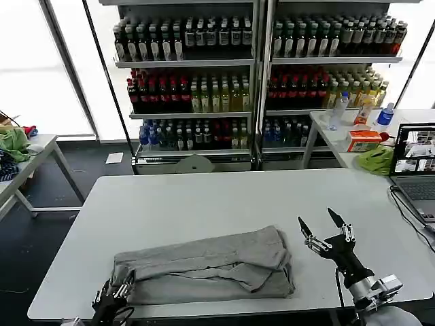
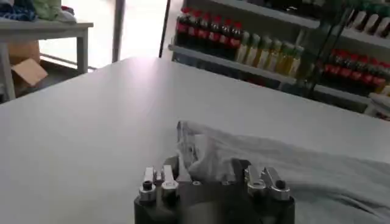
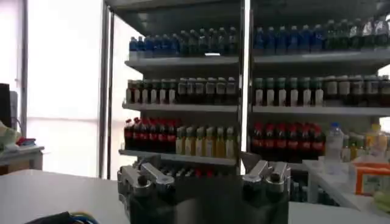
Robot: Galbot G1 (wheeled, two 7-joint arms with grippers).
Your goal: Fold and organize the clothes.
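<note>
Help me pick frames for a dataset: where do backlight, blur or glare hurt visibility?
Head view: windows behind the shelves blow out white, yet the grey shirt on the table stays evenly lit. Left wrist view: shirt is soft and blurred. Right wrist view: the bright window washes out one side.

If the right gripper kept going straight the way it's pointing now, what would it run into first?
Probably nothing nearby. The right gripper, open, hangs above the table beside the folded grey shirt, pointing roughly level toward the drink shelves. Its path looks free up to those shelves, though depth is hard to judge.
</note>
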